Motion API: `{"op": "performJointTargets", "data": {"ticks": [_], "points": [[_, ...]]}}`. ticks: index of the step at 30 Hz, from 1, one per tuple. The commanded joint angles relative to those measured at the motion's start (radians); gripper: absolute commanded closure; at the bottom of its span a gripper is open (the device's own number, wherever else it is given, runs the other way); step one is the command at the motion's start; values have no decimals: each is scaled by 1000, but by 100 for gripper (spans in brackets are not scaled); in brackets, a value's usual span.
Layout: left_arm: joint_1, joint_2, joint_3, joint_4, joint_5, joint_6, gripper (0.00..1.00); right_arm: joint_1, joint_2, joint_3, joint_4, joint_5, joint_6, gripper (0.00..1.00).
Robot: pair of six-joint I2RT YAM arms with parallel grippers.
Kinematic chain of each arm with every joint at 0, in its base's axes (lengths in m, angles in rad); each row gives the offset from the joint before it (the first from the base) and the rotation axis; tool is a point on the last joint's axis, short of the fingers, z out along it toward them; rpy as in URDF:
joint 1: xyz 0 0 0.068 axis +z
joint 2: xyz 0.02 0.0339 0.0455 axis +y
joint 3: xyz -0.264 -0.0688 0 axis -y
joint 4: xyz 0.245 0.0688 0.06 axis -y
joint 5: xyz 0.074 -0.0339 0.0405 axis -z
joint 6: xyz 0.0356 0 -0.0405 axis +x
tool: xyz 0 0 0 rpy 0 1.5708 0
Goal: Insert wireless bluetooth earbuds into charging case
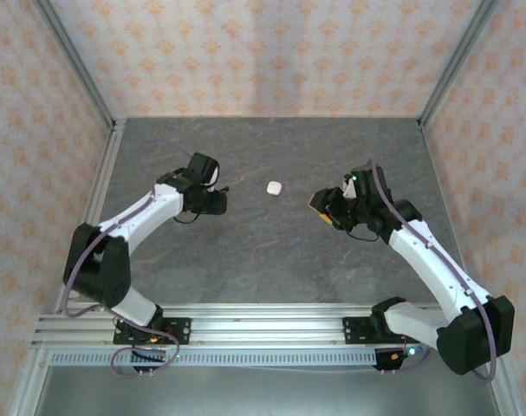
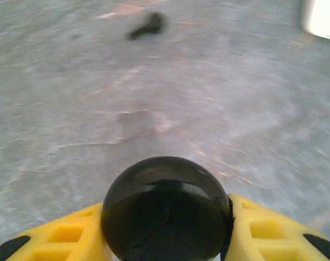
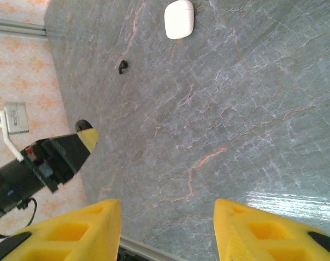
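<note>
Your left end effector [image 2: 166, 220], clamped on the black rounded object [image 2: 165, 190], faces the black earbud [image 2: 147, 25] just left of ahead (long axis slanted); right end effector [image 3: 166, 206] gapes empty.

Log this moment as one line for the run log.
left gripper: grips black rounded object | right gripper: open, empty | white case: on table | black earbud: loose beside case
</note>
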Motion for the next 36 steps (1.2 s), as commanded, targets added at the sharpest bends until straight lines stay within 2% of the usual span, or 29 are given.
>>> {"op": "performJointTargets", "data": {"ticks": [1, 8, 12, 18, 25, 36], "points": [[-52, -105, -52, 106, 137, 126, 57, -11, 14, 23, 11, -108, -24, 52], [-214, -263, -108, 180, 192, 262, 62, -9, 120, 116, 12, -245, -44, 55], [-290, -280, -71, 165, 182, 298, 63, 14, 155, 179, -6, -296, -67, 54], [-371, -246, 12, 138, 155, 315, 66, 94, 167, 219, 6, -317, -67, 47], [-428, -195, 73, 139, 133, 319, 66, 148, 185, 205, -5, -320, -77, 46], [-449, -165, 109, 142, 134, 316, 65, 162, 199, 199, -21, -317, -101, 55]]}}
